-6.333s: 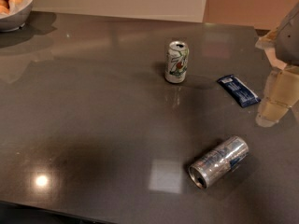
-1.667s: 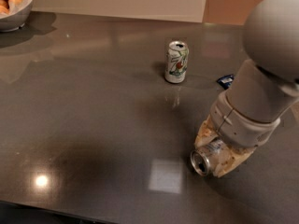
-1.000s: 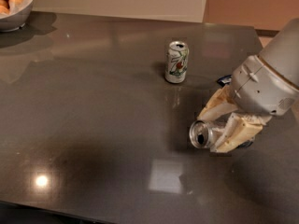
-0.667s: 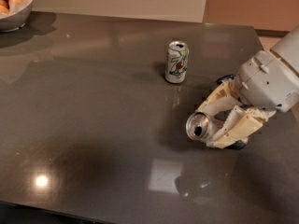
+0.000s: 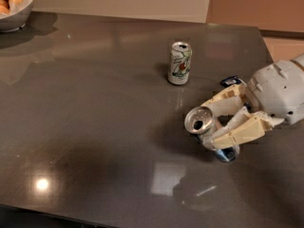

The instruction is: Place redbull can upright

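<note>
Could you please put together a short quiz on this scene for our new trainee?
1. Fill in: the white can near the back of the table stands ____.
2. True or false: the redbull can stands upright on the table.
3. The gripper, at the table's right side, has its fingers shut on: A) the white can, B) the redbull can, C) the bowl.

Key: 1 upright; 2 false, it is held tilted; 3 B.

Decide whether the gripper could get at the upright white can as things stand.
Probably not yet. The gripper, at the right of the table, has its jaws shut on the tilted redbull can. Nothing stands between it and the white can, so only that load hinders it.
</note>
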Controlling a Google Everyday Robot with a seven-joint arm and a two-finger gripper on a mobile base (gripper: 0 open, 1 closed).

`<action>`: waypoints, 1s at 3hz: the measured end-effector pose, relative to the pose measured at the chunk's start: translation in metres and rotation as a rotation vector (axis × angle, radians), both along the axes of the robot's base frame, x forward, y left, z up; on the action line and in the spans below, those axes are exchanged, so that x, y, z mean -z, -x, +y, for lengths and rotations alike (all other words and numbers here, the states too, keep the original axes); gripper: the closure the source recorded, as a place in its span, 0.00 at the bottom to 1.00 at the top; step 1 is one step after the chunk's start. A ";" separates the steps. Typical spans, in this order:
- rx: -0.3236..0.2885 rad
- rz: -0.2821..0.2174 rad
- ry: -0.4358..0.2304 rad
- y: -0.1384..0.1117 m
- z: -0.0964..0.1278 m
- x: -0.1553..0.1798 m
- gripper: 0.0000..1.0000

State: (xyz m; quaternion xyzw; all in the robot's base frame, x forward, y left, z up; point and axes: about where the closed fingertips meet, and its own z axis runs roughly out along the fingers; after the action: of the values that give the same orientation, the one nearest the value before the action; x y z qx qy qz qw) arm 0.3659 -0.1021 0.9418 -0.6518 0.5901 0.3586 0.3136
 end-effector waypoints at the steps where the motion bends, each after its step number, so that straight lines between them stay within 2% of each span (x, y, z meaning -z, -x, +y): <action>1: 0.061 0.032 -0.115 0.000 -0.004 0.000 1.00; 3: 0.109 0.067 -0.351 -0.003 -0.018 0.011 1.00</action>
State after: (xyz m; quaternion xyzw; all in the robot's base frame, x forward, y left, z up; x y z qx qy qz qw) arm 0.3688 -0.1202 0.9305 -0.5418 0.5630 0.4599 0.4219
